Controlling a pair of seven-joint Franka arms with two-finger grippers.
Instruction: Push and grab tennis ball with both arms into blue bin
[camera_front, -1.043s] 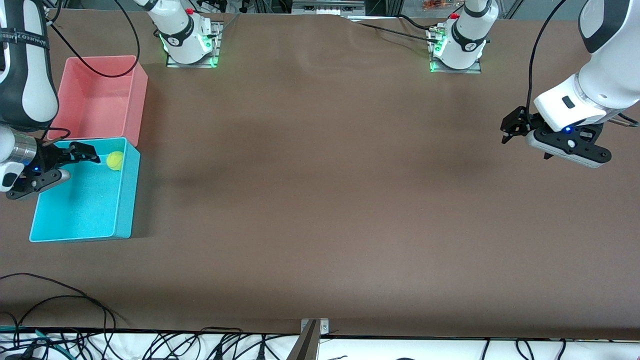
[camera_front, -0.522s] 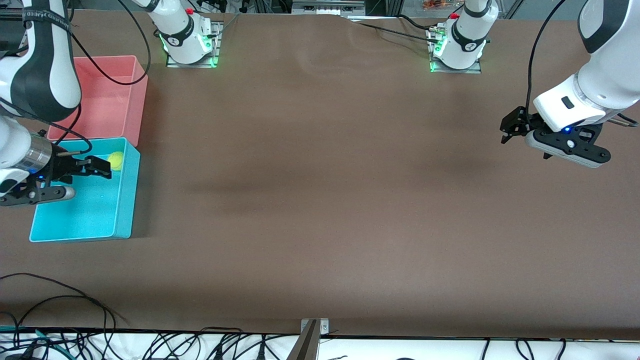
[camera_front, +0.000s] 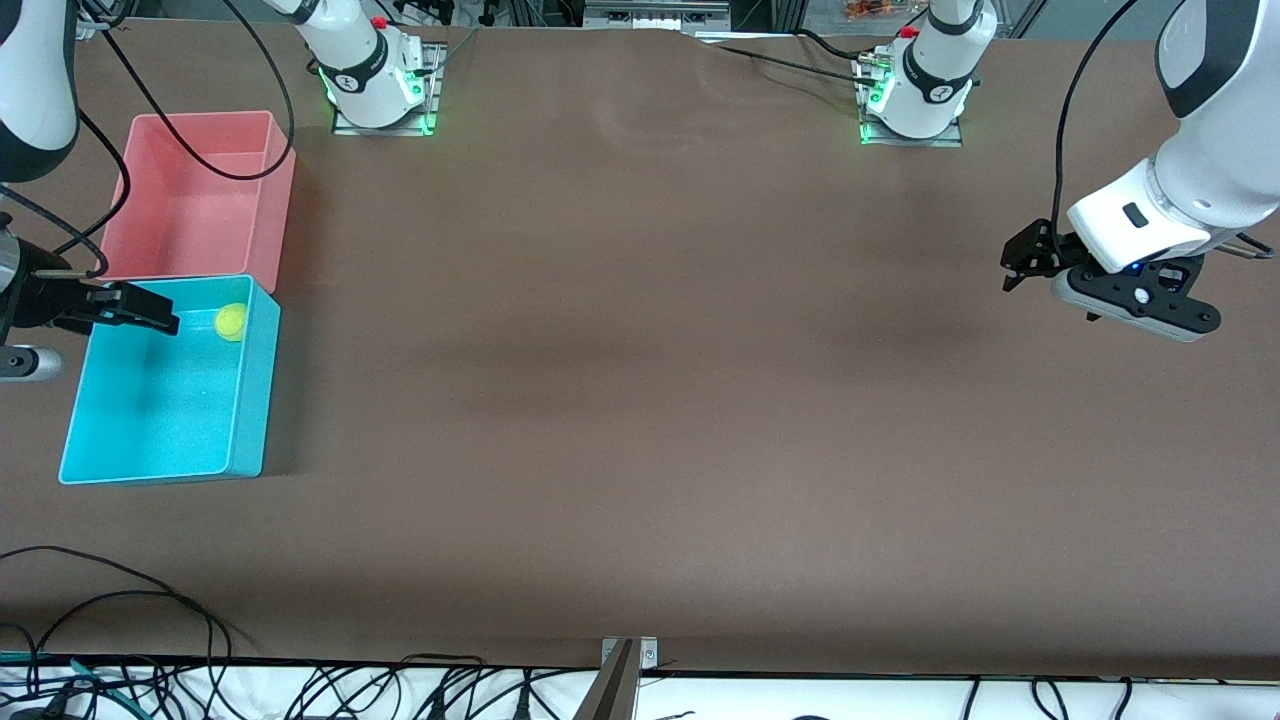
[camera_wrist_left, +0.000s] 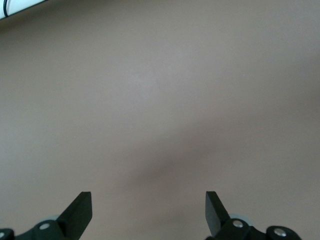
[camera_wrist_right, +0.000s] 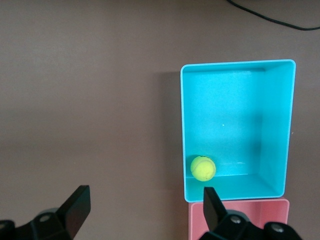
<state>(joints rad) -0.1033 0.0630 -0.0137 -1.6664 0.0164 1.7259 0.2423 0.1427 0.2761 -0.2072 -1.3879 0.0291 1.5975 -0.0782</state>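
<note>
Right gripper (camera_front: 135, 308), jaws apart over the blue bin (camera_front: 250, 400) holding the tennis ball (camera_front: 230, 321), should lift clear without clipping the bin's rim, while the left gripper (camera_wrist_left: 148, 212) waits spread, well apart from that bin.

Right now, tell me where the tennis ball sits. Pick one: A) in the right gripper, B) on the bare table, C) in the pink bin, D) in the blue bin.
D: the tennis ball lies on the floor of the blue bin, in the corner beside the pink bin, and the right gripper is open with nothing in it.
</note>
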